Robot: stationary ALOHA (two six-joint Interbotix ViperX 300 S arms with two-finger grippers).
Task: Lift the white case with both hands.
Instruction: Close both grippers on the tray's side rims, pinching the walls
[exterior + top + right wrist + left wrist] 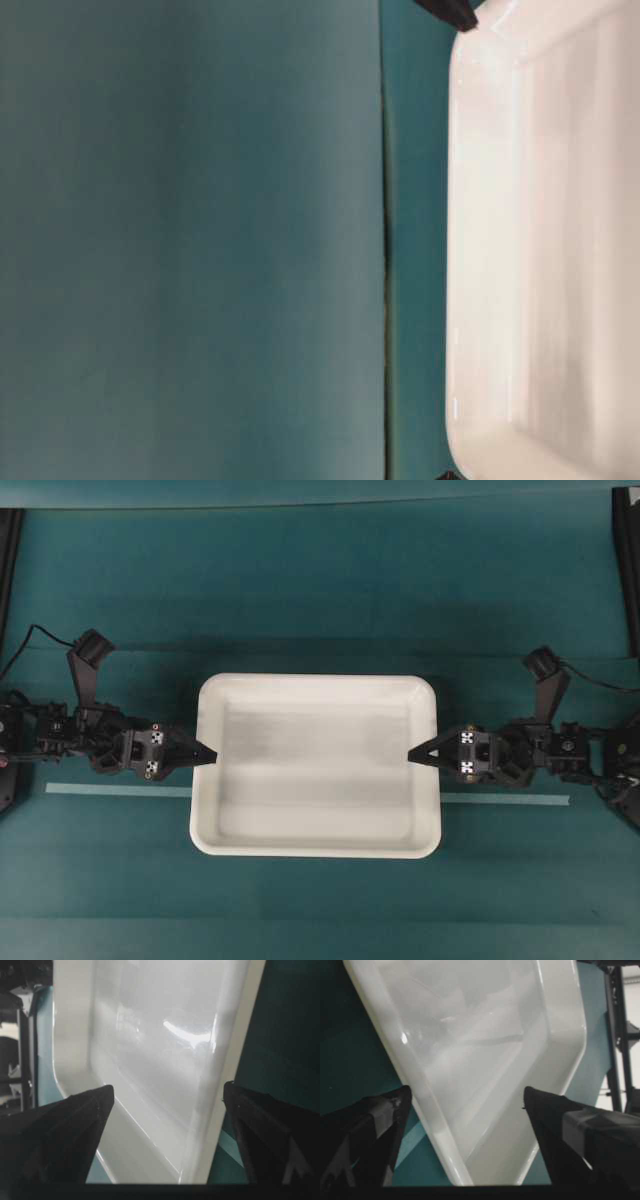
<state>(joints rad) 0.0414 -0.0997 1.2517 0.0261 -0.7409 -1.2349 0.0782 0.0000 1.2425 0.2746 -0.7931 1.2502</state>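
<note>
Here, the shallow white rectangular plastic case point(316, 765) lies flat on the teal table point(320, 600). My left gripper point(208, 753) and right gripper point(416, 754) straddle opposite rims, jaws apart, for a level lift.

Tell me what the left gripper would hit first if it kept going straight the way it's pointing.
Probably the white case. The left gripper points at the case's left rim, jaws open, and its wrist view shows one finger on each side of that rim, so the rim likely meets the gap between them.

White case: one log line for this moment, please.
case on table, not lifted | left gripper open at left rim | right gripper open at right rim
</note>
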